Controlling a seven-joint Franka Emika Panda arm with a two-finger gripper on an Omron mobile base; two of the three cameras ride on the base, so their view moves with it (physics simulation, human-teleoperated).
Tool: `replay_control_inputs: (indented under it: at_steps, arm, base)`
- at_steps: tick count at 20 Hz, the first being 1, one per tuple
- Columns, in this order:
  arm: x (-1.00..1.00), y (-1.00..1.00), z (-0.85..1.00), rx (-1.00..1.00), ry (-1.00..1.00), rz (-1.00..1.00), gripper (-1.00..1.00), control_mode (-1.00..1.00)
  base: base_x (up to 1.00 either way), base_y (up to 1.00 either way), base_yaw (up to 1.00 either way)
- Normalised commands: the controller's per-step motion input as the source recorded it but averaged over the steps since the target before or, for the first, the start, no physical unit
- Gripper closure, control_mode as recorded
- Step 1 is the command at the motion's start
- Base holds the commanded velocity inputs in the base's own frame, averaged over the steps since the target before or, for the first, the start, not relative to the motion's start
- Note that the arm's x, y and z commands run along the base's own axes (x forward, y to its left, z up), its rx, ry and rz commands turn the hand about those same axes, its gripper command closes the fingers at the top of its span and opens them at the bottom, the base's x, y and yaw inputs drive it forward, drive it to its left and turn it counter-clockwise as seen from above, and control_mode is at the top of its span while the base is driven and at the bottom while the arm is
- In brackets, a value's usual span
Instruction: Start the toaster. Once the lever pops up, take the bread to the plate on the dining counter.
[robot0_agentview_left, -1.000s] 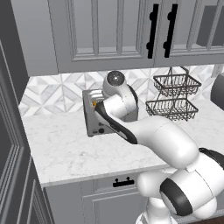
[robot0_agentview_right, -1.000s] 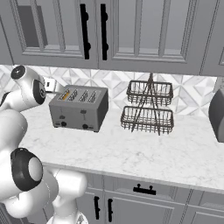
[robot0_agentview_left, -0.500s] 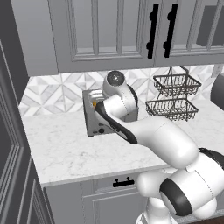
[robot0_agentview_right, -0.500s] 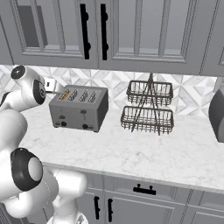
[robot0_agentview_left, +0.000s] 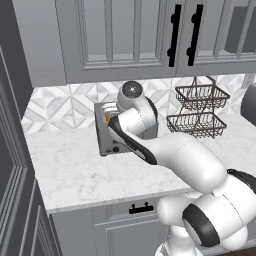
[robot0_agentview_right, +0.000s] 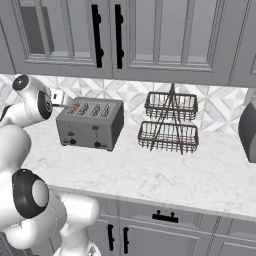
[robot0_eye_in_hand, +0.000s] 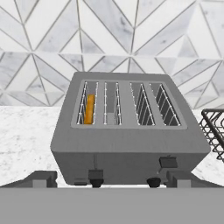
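Left base view: arm folded over the desk (robot0_agentview_left: 75, 170), wrist masking most of the toaster (robot0_agentview_left: 106, 132).

Right base view: toaster left of centre on desk, long axis left-right, levers facing the robot.

Hand view: gripper (robot0_eye_in_hand: 112, 178) fingers spread apart, empty, toaster front just ahead. Bread (robot0_eye_in_hand: 89, 109) sunk in slot at 11 o'clock; left lever (robot0_eye_in_hand: 96, 175) low at 7, right lever (robot0_eye_in_hand: 168, 162) higher.

Upper cabinets (robot0_agentview_right: 150, 35): grey, black handles | Backsplash (robot0_eye_in_hand: 131, 35): white-grey geometric tile | Countertop (robot0_agentview_right: 165, 172): white marble | Lower cabinets (robot0_agentview_right: 165, 225): grey, black pulls | Wire basket rack (robot0_agentview_right: 170, 122): two-tier, dark
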Motion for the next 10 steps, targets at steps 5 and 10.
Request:
replay_control_inputs:
  at_steps: [5,10]
  arm:
    - [0.0,0.0,0.0,0.0,0.0,0.0,-1.0,-1.0]
    - [0.0,0.0,0.0,0.0,0.0,0.0,-1.0,-1.0]
  base:
    - [0.0,0.0,0.0]
    - [0.0,0.0,0.0]
